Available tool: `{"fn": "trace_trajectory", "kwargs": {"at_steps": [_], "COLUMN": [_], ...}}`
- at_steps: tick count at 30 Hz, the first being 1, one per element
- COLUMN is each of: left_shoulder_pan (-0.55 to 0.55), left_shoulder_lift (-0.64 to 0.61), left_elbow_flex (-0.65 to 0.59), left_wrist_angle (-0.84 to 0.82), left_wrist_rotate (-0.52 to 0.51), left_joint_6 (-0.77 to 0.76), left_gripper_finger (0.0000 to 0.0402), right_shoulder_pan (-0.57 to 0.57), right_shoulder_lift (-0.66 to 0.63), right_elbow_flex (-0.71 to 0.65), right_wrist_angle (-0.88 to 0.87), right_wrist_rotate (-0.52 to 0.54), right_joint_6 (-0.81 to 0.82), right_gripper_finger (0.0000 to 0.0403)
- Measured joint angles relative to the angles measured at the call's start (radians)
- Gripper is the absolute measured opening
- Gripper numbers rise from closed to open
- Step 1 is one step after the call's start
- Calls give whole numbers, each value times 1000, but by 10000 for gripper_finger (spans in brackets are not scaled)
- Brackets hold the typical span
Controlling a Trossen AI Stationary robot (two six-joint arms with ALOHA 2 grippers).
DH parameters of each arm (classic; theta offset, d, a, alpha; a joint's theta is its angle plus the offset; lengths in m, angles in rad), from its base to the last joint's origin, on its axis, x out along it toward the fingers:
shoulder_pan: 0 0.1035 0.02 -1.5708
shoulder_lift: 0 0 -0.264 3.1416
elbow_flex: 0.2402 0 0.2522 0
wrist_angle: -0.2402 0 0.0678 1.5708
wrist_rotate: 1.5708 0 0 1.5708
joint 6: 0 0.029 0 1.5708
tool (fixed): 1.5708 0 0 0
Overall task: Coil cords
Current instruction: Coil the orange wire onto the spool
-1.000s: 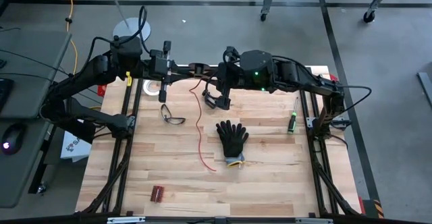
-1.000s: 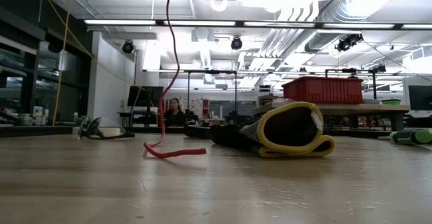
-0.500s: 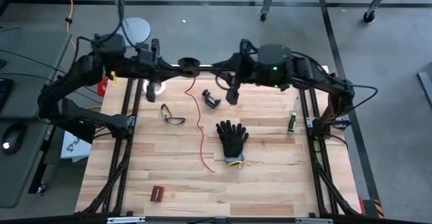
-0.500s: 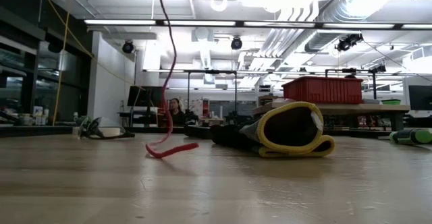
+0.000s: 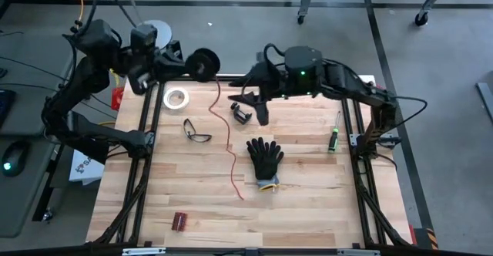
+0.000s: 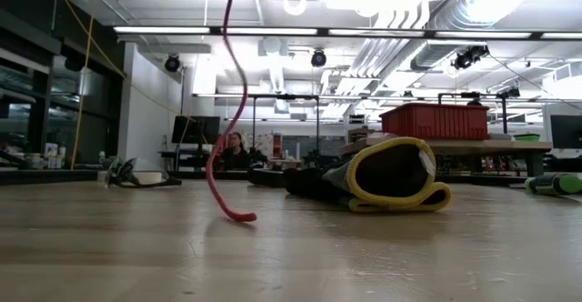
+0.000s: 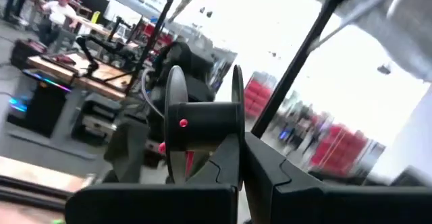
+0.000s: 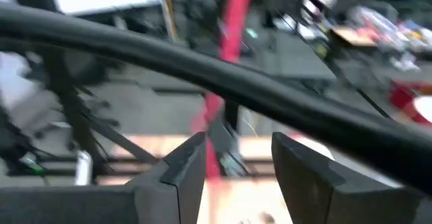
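Note:
A thin red cord (image 5: 229, 136) runs down from a small black spool (image 5: 202, 63) held high over the table's far left. Its lower end (image 6: 238, 215) rests on the wood. My left gripper (image 5: 188, 65) is shut on the spool (image 7: 202, 124), which shows a little red cord at its core. My right gripper (image 5: 248, 103) hangs over the far middle, open. In the right wrist view the blurred cord (image 8: 214, 109) passes just beyond its fingers (image 8: 183, 170); touching or apart, I cannot tell. My left gripper pinches the rim of one spool flange (image 7: 237, 146) between its two fingers (image 7: 226, 177). The fingers come roughly level from the table's left side. The spool is lifted clear, its axle lying across the fingers, and the cord hangs slack from it down to the table.
A black glove (image 5: 265, 159) with a yellow cuff (image 6: 396, 173) lies mid-table. Nearby are safety glasses (image 5: 196, 133), a white tape ring (image 5: 176, 98), a small black clamp (image 5: 243, 116), a green-handled screwdriver (image 5: 333, 137) and a small reddish block (image 5: 179, 221).
My left gripper has risen and drawn back toward the table's far left corner, rolling the spool about. The cord has been pulled upward: the tail that lay flat on the wood is now only a short curled tip. My right gripper's fingers have opened.

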Motion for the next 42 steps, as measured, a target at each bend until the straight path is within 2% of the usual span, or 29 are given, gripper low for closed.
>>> {"fn": "trace_trajectory", "kwargs": {"at_steps": [3,5,13,23,35,42], "left_shoulder_pan": [24,39,52,52,71,92], "left_shoulder_lift": [6,7,10,46,86,83], "left_elbow_flex": [0,0,0,0,-1,0], "left_wrist_angle": [55,84,231,263,329,386], "left_wrist_rotate": [3,3,-1,-8,2,0], "left_joint_6": [-122,-186,-332,-346,-345,-397], "left_gripper_finger": [0,0,0,0,0,0], "right_shoulder_pan": [0,0,-24,-26,-26,-26], "right_shoulder_lift": [7,8,7,11,17,17], "right_elbow_flex": [0,1,1,1,1,1], "right_wrist_angle": [125,186,216,295,274,252], "right_wrist_rotate": [-85,-94,-19,-30,-31,-18], "right_joint_6": [29,28,7,27,25,-2], "right_gripper_finger": [161,160,160,160,160,160]}}
